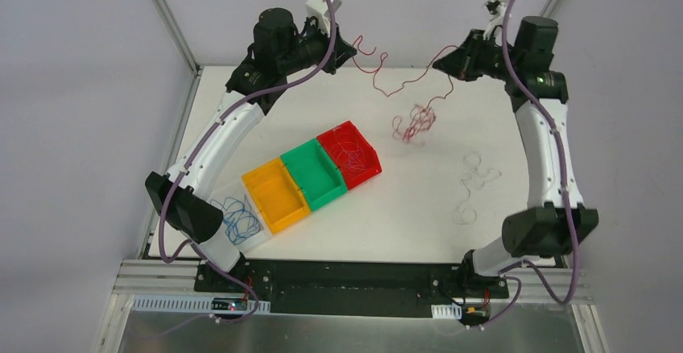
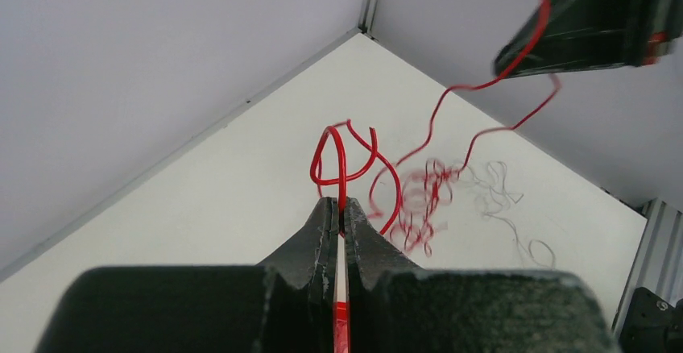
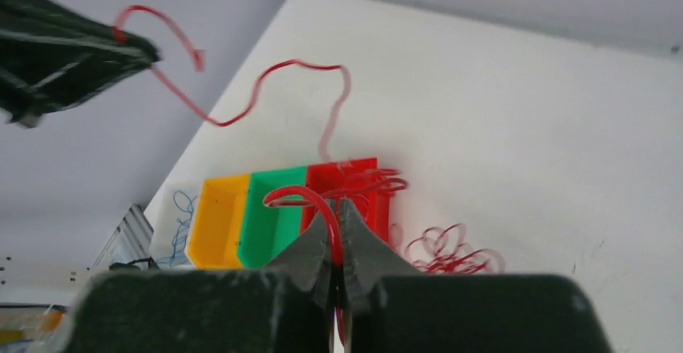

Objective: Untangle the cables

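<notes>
On my left gripper (image 2: pixel 341 208) the jaws pinch a bright red cable (image 2: pixel 339 159); it loops up, then runs to the right gripper (image 2: pixel 523 51); I see a red tangle (image 2: pixel 419 204) and white cable (image 2: pixel 503 196) over the tabletop (image 2: pixel 201 208).

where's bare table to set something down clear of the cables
Widest bare table: near middle, between the green bin and the white cable. Smaller patch between the left arm and the red bin. Crowded far middle: the red cable hangs tangled between left end effector and right end effector.
</notes>
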`<state>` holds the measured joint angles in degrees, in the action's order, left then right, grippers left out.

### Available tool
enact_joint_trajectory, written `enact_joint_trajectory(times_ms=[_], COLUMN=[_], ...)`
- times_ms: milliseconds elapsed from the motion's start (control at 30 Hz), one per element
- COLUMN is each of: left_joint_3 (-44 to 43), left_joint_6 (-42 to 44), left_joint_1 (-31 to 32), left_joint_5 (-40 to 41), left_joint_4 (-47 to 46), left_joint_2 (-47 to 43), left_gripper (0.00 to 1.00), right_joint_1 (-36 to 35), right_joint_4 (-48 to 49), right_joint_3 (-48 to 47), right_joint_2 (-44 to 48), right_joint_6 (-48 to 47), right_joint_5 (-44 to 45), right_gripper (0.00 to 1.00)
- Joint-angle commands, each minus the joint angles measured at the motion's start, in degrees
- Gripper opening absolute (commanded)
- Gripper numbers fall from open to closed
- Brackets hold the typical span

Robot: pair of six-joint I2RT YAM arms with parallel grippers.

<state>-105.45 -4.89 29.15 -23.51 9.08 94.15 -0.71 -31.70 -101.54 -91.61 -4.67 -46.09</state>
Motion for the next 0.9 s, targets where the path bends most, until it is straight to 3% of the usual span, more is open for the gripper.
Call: enact_joint_trajectory(times_ms=[0,67,133,233,333,400,433,533,600,667,800,833,867], left_joint_3=[-3.3,-1.9,-1.6,-3.3,-4.1,-3.4,-2.7,-0.9,-1.0,-2.4,-6.5,-7.2,-7.4], left_joint_6=[2.9,2.9,2.7,2.8,2.7,2.4,2.3,1.6,1.5,2.0,3.6,3.7,3.5], left_joint_1=[-0.3,-0.3,-0.3,-0.3,-0.3,-0.3,-0.3,-0.2,-0.2,-0.1,-0.2,-0.3,-0.3], left_joint_5=[-4.2,-5.4,-6.2,-6.3,-6.0,-5.9,-6.0,-6.6,-7.9,-8.2,-7.9,-8.3,-9.0], left_joint_4=[-1.0,-1.0,-0.6,0.5,1.2,1.2,1.2,1.2,1.7,2.4,3.0,3.0,3.0], left_joint_2=[-3.4,-3.2,-2.6,-2.0,-2.0,-2.3,-2.5,-2.5,-1.9,-1.4,-0.2,0.2,0.6], left_gripper=[0.0,0.0,0.0,0.0,0.0,0.0,0.0,0.0,0.0,0.0,0.0,0.0,0.0], right_joint_1=[-3.2,-5.7,-5.8,-2.4,5.7,8.6,8.5,3.8,-0.4,0.2,12.3,12.8,11.9], right_joint_4=[4.6,0.6,-7.0,-16.2,-5.8,-3.7,-5.5,-8.9,-18.4,-21.5,-0.6,-0.5,-4.0], right_joint_3=[11.7,25.4,27.0,6.5,-16.2,-20.2,-16.1,12.9,20.3,12.6,-23.1,-27.7,-27.8], right_joint_2=[13.2,10.9,5.1,2.0,0.0,-2.3,-1.7,2.9,4.3,6.0,0.0,-1.2,-1.1], right_joint_6=[2.3,-8.4,-13.6,-13.3,2.2,6.4,4.3,-8.5,-19.4,-17.7,13.9,16.6,13.2], right_joint_5=[-0.3,5.3,7.7,2.0,-4.6,-4.8,-3.8,4.4,5.3,3.1,-9.3,-10.5,-10.4], right_gripper=[0.0,0.0,0.0,0.0,0.0,0.0,0.0,0.0,0.0,0.0,0.0,0.0,0.0])
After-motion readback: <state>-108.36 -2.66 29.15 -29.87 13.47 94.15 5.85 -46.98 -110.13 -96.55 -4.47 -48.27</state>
